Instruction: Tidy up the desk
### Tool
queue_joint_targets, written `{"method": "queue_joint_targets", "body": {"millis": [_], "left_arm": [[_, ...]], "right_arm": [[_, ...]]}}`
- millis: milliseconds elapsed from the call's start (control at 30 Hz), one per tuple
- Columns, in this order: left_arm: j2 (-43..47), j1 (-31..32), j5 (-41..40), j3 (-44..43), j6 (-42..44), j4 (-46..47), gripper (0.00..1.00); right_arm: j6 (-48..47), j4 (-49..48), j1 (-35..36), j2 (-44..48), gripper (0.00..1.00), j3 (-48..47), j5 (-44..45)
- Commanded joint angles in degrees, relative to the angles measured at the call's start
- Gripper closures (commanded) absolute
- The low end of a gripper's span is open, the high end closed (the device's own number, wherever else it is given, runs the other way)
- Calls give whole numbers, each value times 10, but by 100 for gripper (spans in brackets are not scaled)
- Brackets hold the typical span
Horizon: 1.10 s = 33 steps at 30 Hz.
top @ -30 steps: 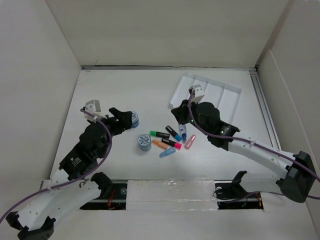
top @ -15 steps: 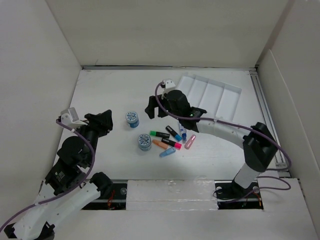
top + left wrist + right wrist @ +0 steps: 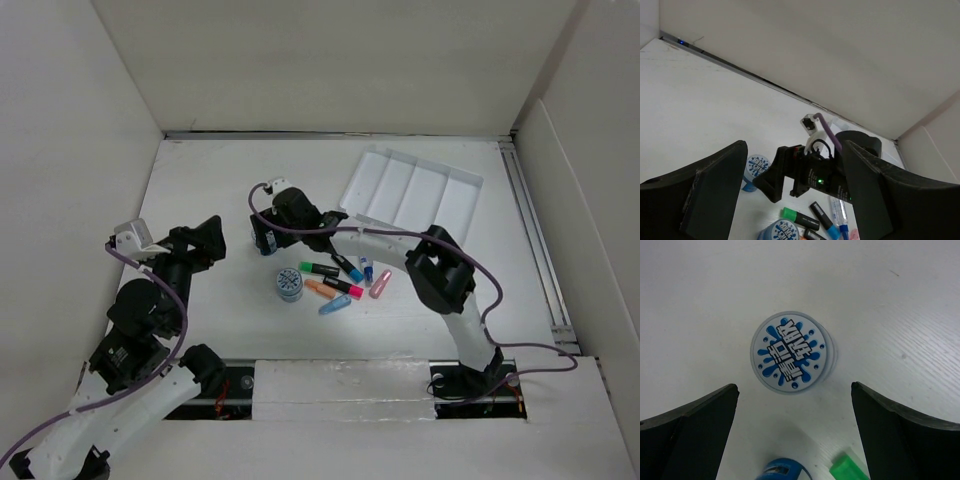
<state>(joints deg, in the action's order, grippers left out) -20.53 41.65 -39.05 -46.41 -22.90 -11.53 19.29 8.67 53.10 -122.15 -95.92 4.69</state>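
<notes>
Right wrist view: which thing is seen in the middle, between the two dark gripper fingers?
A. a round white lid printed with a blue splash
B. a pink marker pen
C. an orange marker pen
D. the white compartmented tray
A: the round white lid with the blue splash print lies on the white desk in the middle of the view, framed by the spread fingers of the right gripper and apart from both.

right arm [image 3: 380, 240] far across to the left, fingers [image 3: 690, 425] wide apart (left fingers [image 3: 710, 195] likewise)

Bright, even, diffuse light; soft faint shadows; mostly sharp focus.
</notes>
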Motion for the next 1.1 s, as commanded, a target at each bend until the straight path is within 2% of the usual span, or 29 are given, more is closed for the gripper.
{"method": "queue_joint_targets", "body": {"millis": [0,333,467,533,600,633,667,733,900,1033,1067], "left_arm": [[8,-4,7,14,22,36,27],[4,-30,48,30,30,56,27],[6,-30,49,32,31,57,27],[7,-30,49,33,33,59,27],[8,-30,49,36,34,60,27],[11,-30,49,38,34,61,27],[11,-30,49,38,34,61,27],[12,-30,49,39,35,61,27],[13,-30,56,42,36,63,28],[13,-30,65,44,35,64,28],[11,-30,65,44,36,64,28]], "right_arm": [[-20,31,13,-33,0,-67,8],[-32,53,30,-107,1,-153,88],[-35,38,30,-122,7,-166,93],[-36,29,30,-122,12,-168,96],[-36,24,30,-120,26,-174,102],[-38,23,30,-115,44,-177,106],[-41,23,30,-114,44,-177,108],[-46,23,30,-93,58,-178,121],[-60,-1,10,-1,58,-116,142],[-51,-42,-59,94,57,-45,108],[-41,-43,-97,100,58,-39,94]]}}
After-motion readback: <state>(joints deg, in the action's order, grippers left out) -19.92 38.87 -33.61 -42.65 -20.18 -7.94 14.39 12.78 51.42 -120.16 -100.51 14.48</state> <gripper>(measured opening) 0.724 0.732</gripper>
